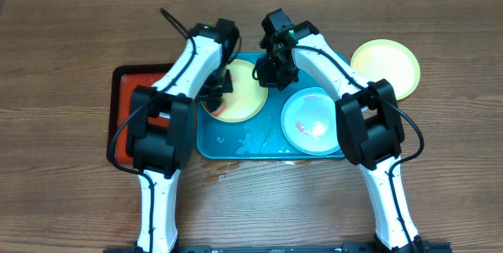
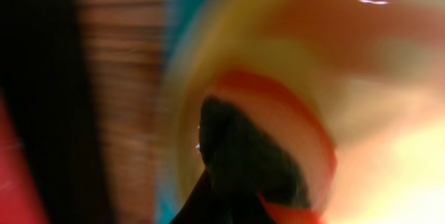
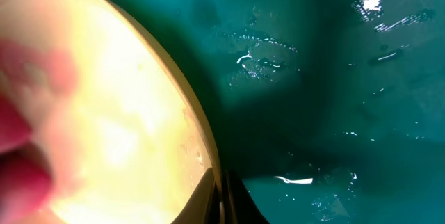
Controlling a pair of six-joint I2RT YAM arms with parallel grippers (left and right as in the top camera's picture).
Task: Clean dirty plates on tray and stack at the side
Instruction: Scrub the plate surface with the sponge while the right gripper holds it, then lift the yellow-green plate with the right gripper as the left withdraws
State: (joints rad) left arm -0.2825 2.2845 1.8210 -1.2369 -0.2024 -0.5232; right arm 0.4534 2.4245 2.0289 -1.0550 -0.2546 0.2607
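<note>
Left gripper (image 1: 218, 86): closed, over the left part of the yellow-green plate (image 1: 244, 104); whether it holds anything is too blurred to tell.
Right gripper (image 1: 269, 71): closed, apparently pinching that plate's upper-right rim.
Plate position: on the tray (image 1: 236, 149), centre frame, between both grippers.

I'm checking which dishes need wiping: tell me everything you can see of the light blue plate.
The blue plate is round and shallow and looks like plastic, with a light blue rim and a paler, glossy centre. Red-orange smears sit in that centre, so it looks unwashed. It lies flat, face up, in the right half of the tray, apart from the yellow plate beside it. Nothing grips it. Seen from overhead, the right arm covers its right edge.
</note>
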